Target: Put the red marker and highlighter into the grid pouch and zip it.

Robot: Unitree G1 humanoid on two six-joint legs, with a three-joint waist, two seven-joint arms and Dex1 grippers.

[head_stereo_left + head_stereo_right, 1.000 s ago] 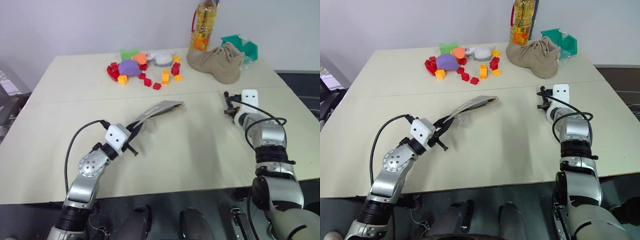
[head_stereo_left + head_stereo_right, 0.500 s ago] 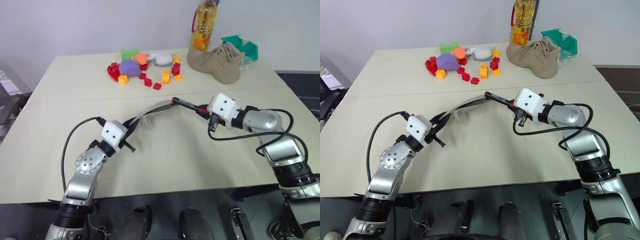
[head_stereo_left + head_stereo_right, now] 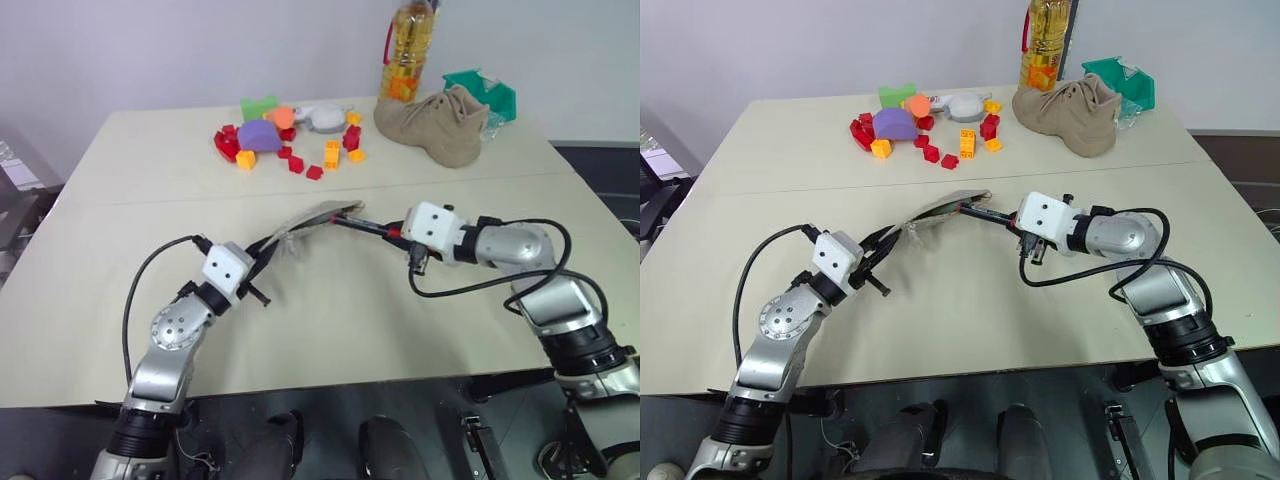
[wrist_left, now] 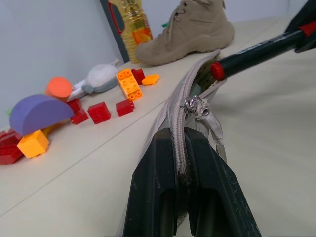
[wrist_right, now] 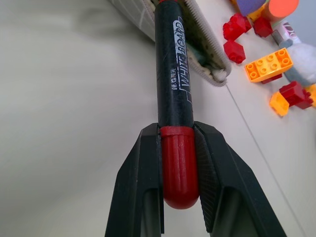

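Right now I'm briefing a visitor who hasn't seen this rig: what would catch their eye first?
Mid-table, the right gripper has its jaws shut on the red marker, whose tip is at the open mouth of the grid pouch. The left gripper pinches the pouch's other end, holding it off the table. Behind, at the far edge, lie bright toy blocks, a tan boot and an oil bottle.

Red marker [image 5: 174, 94] tip enters the raised, open grid pouch [image 3: 305, 221]
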